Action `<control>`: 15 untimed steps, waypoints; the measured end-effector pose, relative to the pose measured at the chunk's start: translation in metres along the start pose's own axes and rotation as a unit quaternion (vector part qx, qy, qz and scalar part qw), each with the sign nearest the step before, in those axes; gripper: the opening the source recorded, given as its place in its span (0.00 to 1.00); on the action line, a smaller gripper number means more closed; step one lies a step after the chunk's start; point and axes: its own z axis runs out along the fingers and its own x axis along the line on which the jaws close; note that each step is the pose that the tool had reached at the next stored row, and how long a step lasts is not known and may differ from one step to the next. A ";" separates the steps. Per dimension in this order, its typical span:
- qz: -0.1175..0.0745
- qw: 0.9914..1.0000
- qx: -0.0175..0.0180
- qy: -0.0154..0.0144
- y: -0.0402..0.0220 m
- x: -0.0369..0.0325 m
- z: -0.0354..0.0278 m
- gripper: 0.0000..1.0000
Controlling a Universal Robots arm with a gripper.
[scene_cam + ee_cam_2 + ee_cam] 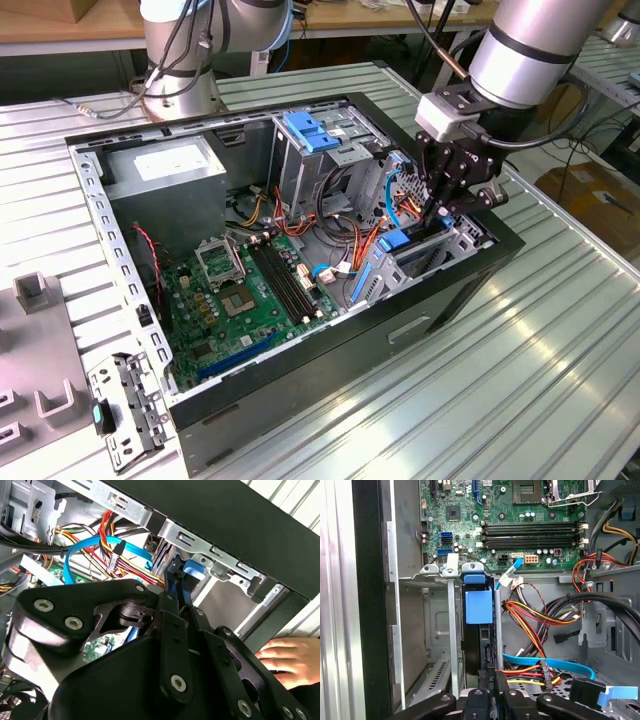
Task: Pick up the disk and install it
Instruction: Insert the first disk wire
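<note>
Black steel computer case [440, 310] lies open on a ribbed metal table [560, 380], green circuit board [250, 290] on its floor. The gripper [440, 215] reaches down into the drive bay at the exterior view's right; its fingers [490, 692] are clamped on the disk [479, 625], which stands on edge directly below them in the bay slot. Disk shows a dark edge with a bright blue rail and tab. A hand [292, 660] is beside the case
</note>
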 end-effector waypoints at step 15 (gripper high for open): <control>0.000 1.000 0.001 -0.001 -0.0007 0.0003 -0.0403 0.11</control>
